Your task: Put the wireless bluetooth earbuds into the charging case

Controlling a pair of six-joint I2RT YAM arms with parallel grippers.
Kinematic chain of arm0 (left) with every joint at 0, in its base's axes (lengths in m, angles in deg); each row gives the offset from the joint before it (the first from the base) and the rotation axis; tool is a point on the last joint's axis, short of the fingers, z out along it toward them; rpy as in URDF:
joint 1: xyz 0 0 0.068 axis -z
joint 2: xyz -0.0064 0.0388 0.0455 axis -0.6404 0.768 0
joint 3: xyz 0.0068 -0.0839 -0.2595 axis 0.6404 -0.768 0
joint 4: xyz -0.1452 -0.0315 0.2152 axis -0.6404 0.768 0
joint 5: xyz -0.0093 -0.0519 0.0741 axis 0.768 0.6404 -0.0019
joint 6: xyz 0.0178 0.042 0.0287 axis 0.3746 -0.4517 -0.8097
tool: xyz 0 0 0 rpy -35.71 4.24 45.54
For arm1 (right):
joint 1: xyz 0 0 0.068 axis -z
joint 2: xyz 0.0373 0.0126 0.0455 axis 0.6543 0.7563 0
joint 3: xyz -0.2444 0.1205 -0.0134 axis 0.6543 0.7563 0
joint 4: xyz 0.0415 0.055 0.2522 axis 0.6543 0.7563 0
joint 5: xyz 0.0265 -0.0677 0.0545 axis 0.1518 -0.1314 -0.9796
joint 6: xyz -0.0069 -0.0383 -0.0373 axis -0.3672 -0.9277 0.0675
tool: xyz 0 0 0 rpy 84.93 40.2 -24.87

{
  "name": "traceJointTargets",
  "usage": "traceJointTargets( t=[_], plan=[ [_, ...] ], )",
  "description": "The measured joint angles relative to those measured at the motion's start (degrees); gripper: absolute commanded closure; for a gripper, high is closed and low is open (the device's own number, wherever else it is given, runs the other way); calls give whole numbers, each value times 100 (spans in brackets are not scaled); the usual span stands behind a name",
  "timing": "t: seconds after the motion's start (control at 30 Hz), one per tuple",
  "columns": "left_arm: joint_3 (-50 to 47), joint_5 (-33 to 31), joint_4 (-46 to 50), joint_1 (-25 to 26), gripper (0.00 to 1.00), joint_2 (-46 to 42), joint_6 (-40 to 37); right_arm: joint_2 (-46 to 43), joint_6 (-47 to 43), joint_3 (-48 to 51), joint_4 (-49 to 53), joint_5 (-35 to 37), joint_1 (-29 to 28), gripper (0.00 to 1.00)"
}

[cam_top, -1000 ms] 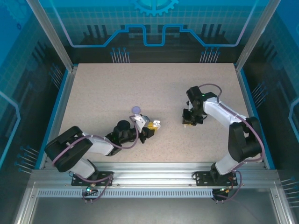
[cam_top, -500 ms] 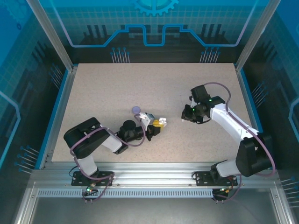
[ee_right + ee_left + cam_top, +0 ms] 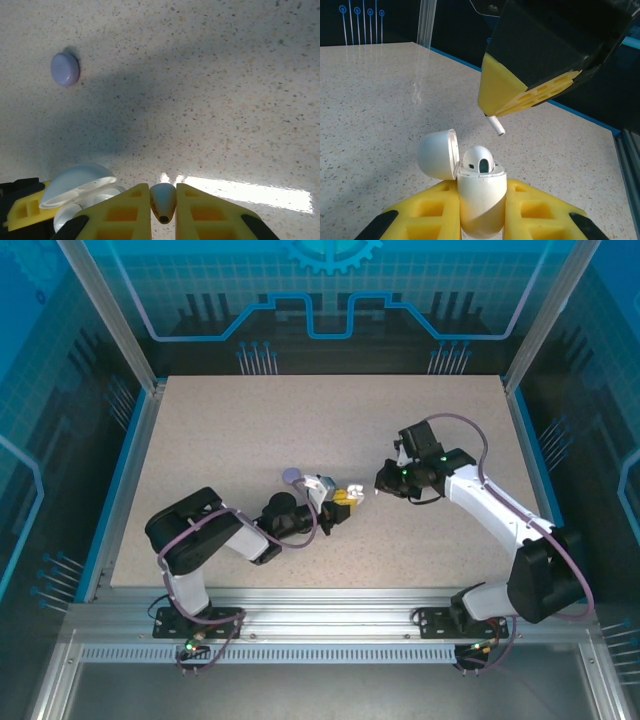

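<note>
My left gripper is shut on a white charging case and holds it upright with the lid flipped open. One white earbud sits in the case. My right gripper is shut on a second white earbud. In the left wrist view its stem pokes out below the right fingers, just above and slightly right of the open case, not touching it. In the top view the two grippers nearly meet at mid-table. The pale purple buds are out of view.
A closed pale purple round case lies on the speckled tabletop, just behind my left gripper, and appears in the top view as the purple case. Blue enclosure walls border the table.
My right gripper has moved left with its earbud to just above the case. My left gripper has shifted right and slightly up with the open case.
</note>
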Motion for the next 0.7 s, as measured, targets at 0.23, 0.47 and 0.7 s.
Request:
traceJointTargets(
  t=[0.23, 0.47, 0.7],
  plan=[
    [52, -17, -44, 7, 82, 0, 4, -118, 168, -7, -247, 2, -146, 85],
    [201, -55, -44, 24, 82, 9, 114, -144, 271, -81, -446, -2, -234, 85],
    [297, -109, -74, 48, 82, 9, 153, -144, 326, -81, -555, -4, -323, 85]
  ],
)
